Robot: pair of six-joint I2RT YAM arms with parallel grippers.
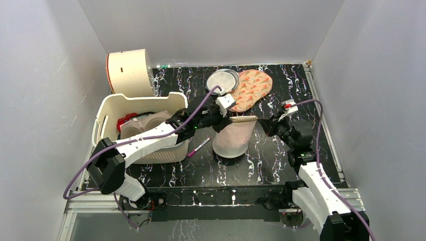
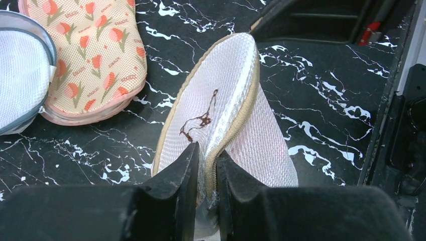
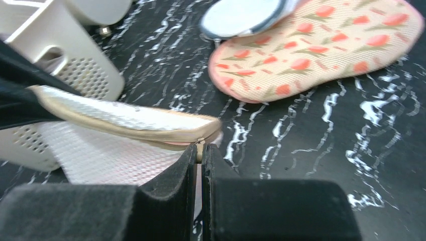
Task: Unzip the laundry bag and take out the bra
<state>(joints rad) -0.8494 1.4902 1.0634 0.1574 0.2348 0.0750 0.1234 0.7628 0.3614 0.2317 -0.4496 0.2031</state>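
The laundry bag, a beige see-through mesh dome with a dark bra drawing, is held up on edge at the table's middle between both grippers. My left gripper is shut on its tan zipper rim from the left side. My right gripper is shut on the small zipper pull at the bag's right end. Of the bra only a pink tint shows through the mesh; it lies inside the bag.
A white perforated basket holding a beige moulded bra and something red stands at the left under my left arm. A cream cylinder is behind it. A grey round pouch and an orange-patterned pouch lie at the back. A purple pen lies left of the bag.
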